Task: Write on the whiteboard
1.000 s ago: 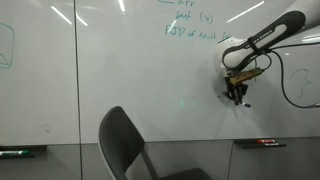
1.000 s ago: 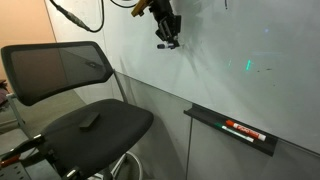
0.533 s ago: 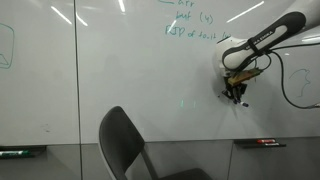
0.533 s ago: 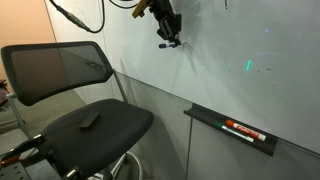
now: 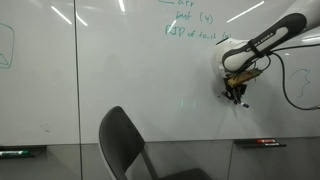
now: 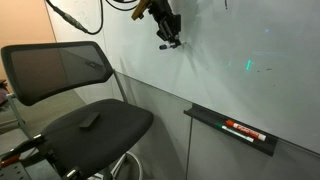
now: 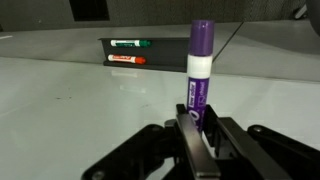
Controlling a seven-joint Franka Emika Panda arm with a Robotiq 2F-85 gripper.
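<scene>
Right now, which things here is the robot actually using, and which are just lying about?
Part of the job: the whiteboard, the purple marker, the claw shut on it.
Just lying about: the black chair, the wall tray, the spare markers in it.

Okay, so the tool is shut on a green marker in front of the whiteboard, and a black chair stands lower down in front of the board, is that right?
Not quite: the marker in the tool is purple with a white band, not green, as the wrist view shows. The rest holds: the tool is shut on it in front of the whiteboard, and the black chair stands lower down.
</scene>
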